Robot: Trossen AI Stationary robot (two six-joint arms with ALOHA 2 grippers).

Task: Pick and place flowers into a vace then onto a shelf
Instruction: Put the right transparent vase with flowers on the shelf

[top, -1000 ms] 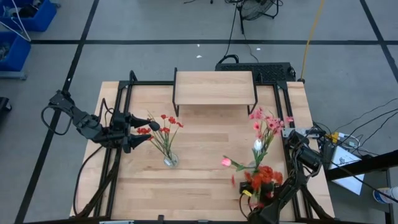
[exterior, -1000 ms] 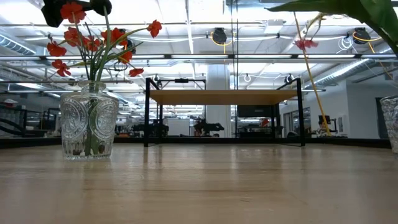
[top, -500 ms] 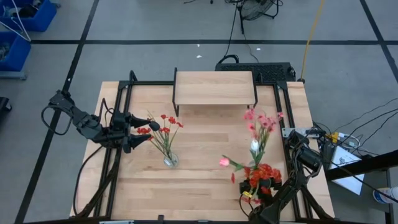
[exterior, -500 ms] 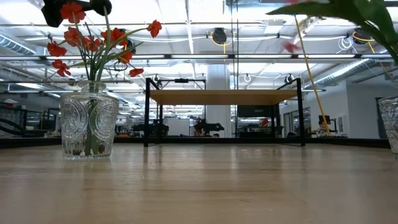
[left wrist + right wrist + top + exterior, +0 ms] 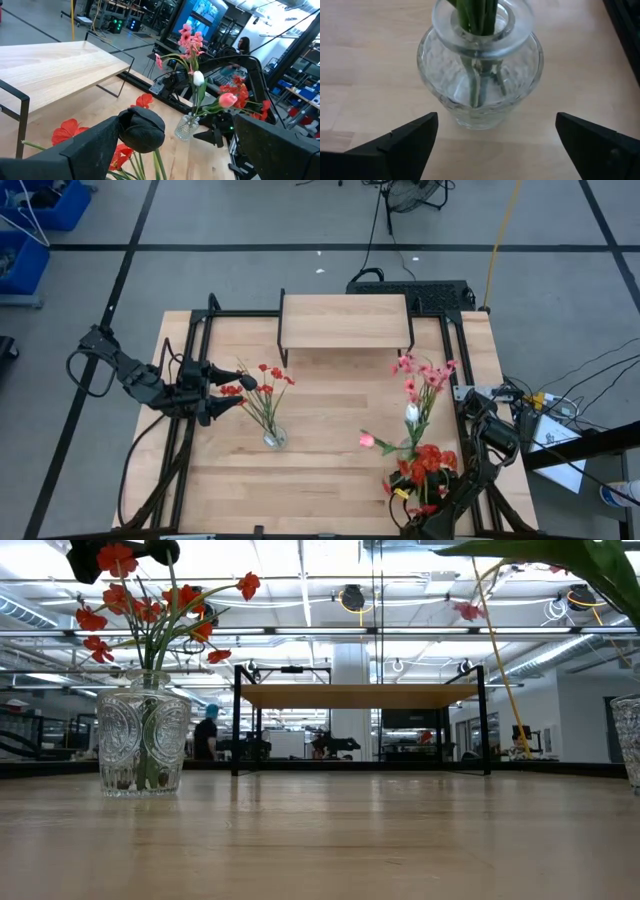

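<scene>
A clear glass vase [image 5: 480, 75] stands on the table at the near right, holding green stems with pink blossoms [image 5: 420, 370], a white bud [image 5: 411, 413], a pink bud [image 5: 366, 440] and red blossoms [image 5: 425, 463]. My right gripper [image 5: 496, 120] is open just on the near side of this vase, one finger on each side, touching nothing. A second glass vase [image 5: 273, 438] with red flowers [image 5: 265, 375] stands left of centre. My left gripper [image 5: 228, 391] hangs open and level beside those red blossoms. The shelf [image 5: 345, 320] stands at the far edge.
Black frame rails [image 5: 195, 340] run along the table's left and right sides. The shelf's thin black legs [image 5: 236, 720] stand on the far part of the table. Bare wood [image 5: 330, 400] lies between the two vases. A person [image 5: 206, 735] shows in the room far behind.
The pink blossoms and the pink bud in the right vase have swayed toward the table's left edge and partly back. The left vase, its red flowers and my left gripper have kept still.
</scene>
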